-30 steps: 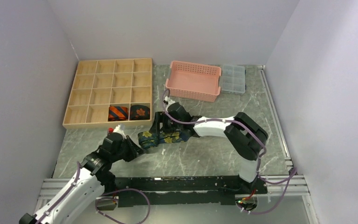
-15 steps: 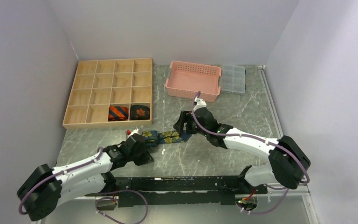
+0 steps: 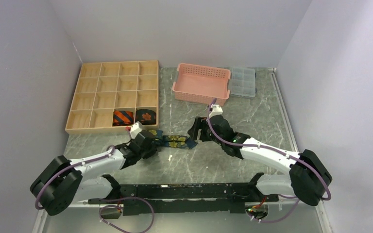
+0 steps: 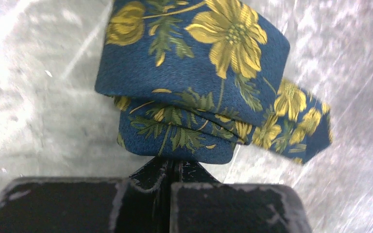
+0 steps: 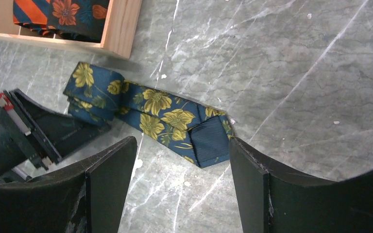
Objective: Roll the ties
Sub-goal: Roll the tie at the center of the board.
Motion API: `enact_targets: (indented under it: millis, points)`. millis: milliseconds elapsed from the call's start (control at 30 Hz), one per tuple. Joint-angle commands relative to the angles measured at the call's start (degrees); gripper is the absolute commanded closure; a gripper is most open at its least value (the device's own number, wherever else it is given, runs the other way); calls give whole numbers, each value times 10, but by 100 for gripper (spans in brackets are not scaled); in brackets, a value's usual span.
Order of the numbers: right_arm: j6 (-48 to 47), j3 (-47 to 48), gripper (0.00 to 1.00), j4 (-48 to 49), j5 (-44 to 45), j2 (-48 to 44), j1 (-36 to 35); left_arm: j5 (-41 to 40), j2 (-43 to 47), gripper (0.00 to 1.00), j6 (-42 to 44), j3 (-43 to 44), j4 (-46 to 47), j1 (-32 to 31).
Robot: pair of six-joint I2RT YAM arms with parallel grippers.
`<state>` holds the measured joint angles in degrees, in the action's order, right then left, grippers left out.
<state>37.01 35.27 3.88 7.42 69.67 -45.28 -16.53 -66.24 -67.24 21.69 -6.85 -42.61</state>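
A dark blue tie with yellow flowers (image 3: 175, 141) lies on the marble table, its left end partly rolled (image 4: 194, 73) and its pointed tail flat to the right (image 5: 209, 141). My left gripper (image 3: 150, 142) is shut, its tips (image 4: 172, 162) right against the roll's near edge with no fabric between them. The right gripper (image 3: 196, 130) hovers open above the tail end (image 5: 182, 143), touching nothing. Two rolled ties, a striped one (image 3: 123, 117) and a leaf-patterned one (image 3: 145, 116), sit in the wooden tray's front row.
The wooden compartment tray (image 3: 87, 92) stands at the back left, its corner (image 5: 121, 29) close to the tie. A pink basket (image 3: 201, 85) and a clear organizer box (image 3: 243, 81) stand at the back.
My left arm has stretched forward to the tie's rolled end and its gripper has shut. My right gripper has pulled off the tie's middle to its right end.
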Motion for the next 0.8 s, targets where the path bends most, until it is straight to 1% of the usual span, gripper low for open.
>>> enact_targets:
  millis: [0, 233, 367, 467, 600, 667, 767]
  points:
    - [-10, -4, 26, 14, 9, -8, 3, -18, -33, 97, 44, -17, 9, 50]
    - [-8, -13, 26, 19, 6, -6, 7, 54, -104, 97, 101, -2, 100, 80]
    - [-5, -15, 26, 20, 2, -4, 7, 82, -165, 97, 108, 14, 130, 88]
    - [-6, -17, 26, 18, 0, -6, 7, 93, -191, 97, 103, 17, 147, 92]
    - [-7, -24, 27, 21, -5, -8, 7, 101, -163, 97, 105, -3, 149, 92]
    - [-7, -25, 27, 26, -16, 1, 7, 101, -133, 97, 113, -16, 140, 92]
    - [-4, -23, 27, 34, -29, 16, 7, 132, -76, 97, 134, -36, 133, 91]
